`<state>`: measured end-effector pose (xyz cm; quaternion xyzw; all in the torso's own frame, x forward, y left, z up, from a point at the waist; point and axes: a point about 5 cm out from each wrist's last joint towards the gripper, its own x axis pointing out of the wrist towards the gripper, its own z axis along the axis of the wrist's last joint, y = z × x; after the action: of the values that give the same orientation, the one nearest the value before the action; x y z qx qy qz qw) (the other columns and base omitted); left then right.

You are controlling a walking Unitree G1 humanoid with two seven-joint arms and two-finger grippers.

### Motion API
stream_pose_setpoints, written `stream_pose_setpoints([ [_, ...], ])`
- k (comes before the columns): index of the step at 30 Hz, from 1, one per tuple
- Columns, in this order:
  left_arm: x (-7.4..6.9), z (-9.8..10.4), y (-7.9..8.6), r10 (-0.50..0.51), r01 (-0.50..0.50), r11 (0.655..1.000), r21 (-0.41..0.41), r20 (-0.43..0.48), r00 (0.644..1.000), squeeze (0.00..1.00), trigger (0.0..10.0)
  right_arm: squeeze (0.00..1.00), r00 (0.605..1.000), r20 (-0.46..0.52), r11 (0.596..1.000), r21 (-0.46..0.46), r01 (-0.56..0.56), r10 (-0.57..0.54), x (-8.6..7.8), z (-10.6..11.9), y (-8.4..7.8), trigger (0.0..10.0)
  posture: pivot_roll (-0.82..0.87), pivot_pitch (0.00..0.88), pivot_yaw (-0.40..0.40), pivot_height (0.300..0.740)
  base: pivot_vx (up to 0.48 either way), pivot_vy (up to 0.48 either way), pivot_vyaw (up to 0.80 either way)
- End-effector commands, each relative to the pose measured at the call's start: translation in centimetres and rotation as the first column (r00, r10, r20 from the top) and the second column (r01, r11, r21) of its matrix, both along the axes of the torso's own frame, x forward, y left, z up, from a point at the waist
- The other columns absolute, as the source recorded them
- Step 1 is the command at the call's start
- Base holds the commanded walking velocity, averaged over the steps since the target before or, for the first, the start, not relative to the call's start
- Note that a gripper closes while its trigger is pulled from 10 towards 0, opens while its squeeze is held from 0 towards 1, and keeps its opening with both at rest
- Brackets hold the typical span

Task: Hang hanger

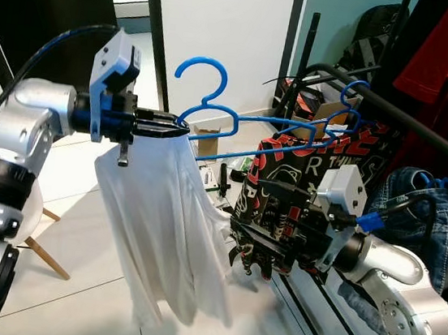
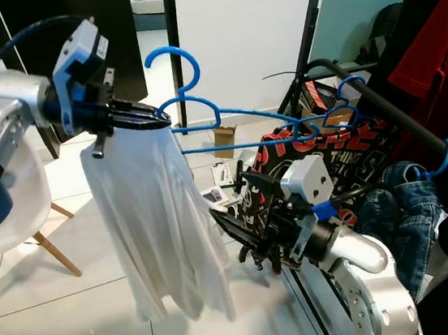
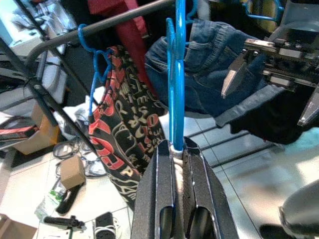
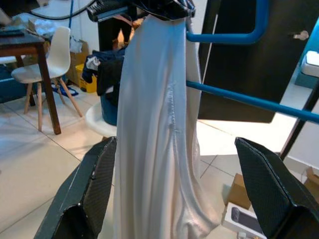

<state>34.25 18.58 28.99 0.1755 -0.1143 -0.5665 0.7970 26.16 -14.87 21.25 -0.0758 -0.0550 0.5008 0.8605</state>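
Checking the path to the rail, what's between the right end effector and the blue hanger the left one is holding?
In the right wrist view, the white garment hanging from the hanger sits directly ahead of the open right end effector, between its fingers.

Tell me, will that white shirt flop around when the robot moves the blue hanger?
Probably yes. The white shirt hangs in loose folds, so it looks soft and floppy. It likely sways and could slip, since the left tool grips the blue hanger at one end, tilting it.
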Motion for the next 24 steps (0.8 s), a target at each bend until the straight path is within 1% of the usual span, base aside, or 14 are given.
stream_pose_setpoints([
  [1,-0.4,-0.4,-0.2,0.011,-0.011,0.997,-0.078,0.0,1.0,0.0,10.0,0.0,1.0,-0.002,1.0,0.004,-0.002,0.002,-0.1,0.2,0.0,10.0,-0.02,0.0,0.043,0.74,0.0,0.0,0.0],
  [2,-0.4,-0.4,-0.2,0.011,-0.011,0.997,-0.078,0.0,1.0,0.0,10.0,0.0,1.0,-0.002,1.0,0.004,-0.002,0.002,-0.1,0.2,0.0,10.0,-0.02,0.0,0.043,0.74,0.0,0.0,0.0],
  [3,-0.7,-1.0,-0.5,0.018,-0.019,0.993,-0.116,-0.013,1.0,0.0,10.0,0.0,1.0,-0.006,1.0,0.003,-0.006,0.006,-0.2,0.2,0.1,10.0,-0.02,0.0,0.043,0.74,0.0,0.0,0.0],
  [4,-0.7,-1.0,-0.5,0.018,-0.019,0.993,-0.116,-0.013,1.0,0.0,10.0,0.0,1.0,-0.006,1.0,0.003,-0.006,0.006,-0.2,0.2,0.1,10.0,-0.02,0.0,0.043,0.74,0.0,0.0,0.0],
  [5,-1.3,-1.1,-1.0,-0.002,0.0,0.987,-0.158,-0.013,1.0,0.0,10.0,0.0,1.0,-0.012,1.0,0.001,-0.017,0.017,-0.3,0.2,0.4,10.0,-0.02,0.0,0.03,0.74,0.0,0.0,0.0],
  [7,-2.0,-0.4,-1.7,-0.038,0.039,0.978,-0.204,0.007,0.999,0.0,10.0,0.0,0.999,-0.017,0.999,0.001,-0.034,0.034,-0.3,0.0,1.1,10.0,-0.01,0.0,0.03,0.74,0.0,0.0,0.0],
  [10,-2.2,-0.2,-1.9,-0.047,0.049,0.975,-0.217,0.014,0.999,0.0,10.0,0.0,0.999,-0.017,0.999,0.002,-0.037,0.037,-0.2,-0.1,1.3,10.0,-0.01,0.0,0.03,0.74,0.0,0.0,0.0],
  [11,-2.2,-0.2,-1.9,-0.047,0.049,0.975,-0.217,0.014,0.999,0.0,10.0,0.0,0.999,-0.017,0.999,0.002,-0.037,0.037,-0.2,-0.1,1.3,10.0,-0.01,0.0,0.03,0.74,0.0,0.0,0.0],
  [12,-2.5,0.1,-2.2,-0.069,0.073,0.972,-0.221,0.023,0.997,0.0,10.0,0.0,0.999,-0.009,0.999,0.02,-0.031,0.032,0.0,0.0,1.8,10.0,-0.02,0.0,0.03,0.74,0.0,0.0,0.0],
  [14,-3.0,0.7,-2.7,-0.112,0.118,0.971,-0.21,0.04,0.993,0.0,10.0,0.0,1.0,0.001,0.995,0.094,-0.022,0.022,0.3,0.3,2.9,10.0,-0.02,0.0,0.032,0.74,0.0,0.0,0.0],
  [15,-3.0,0.7,-2.7,-0.112,0.118,0.971,-0.21,0.04,0.993,0.0,10.0,0.0,1.0,0.001,0.995,0.094,-0.022,0.022,0.3,0.3,2.9,10.0,-0.02,0.0,0.032,0.74,0.0,0.0,0.0],
  [16,-3.3,1.2,-3.0,-0.136,0.143,0.971,-0.192,0.053,0.989,0.0,10.0,0.0,1.0,0.001,0.989,0.149,-0.027,0.027,0.3,0.6,3.5,10.0,-0.02,0.0,0.032,0.74,0.0,0.0,0.0],
  [21,-3.6,1.5,-3.1,-0.141,0.149,0.975,-0.168,0.057,0.988,0.0,10.0,0.0,0.998,0.004,0.981,0.186,-0.062,0.062,0.0,1.1,4.1,10.0,-0.02,0.0,0.04,0.74,0.0,0.0,0.0],
  [24,-3.6,1.5,-3.1,-0.141,0.148,0.975,-0.163,0.059,0.988,0.0,10.0,0.0,0.998,0.005,0.979,0.19,-0.069,0.069,0.0,1.1,4.2,10.0,-0.02,0.0,0.04,0.74,0.0,0.0,0.0],
])
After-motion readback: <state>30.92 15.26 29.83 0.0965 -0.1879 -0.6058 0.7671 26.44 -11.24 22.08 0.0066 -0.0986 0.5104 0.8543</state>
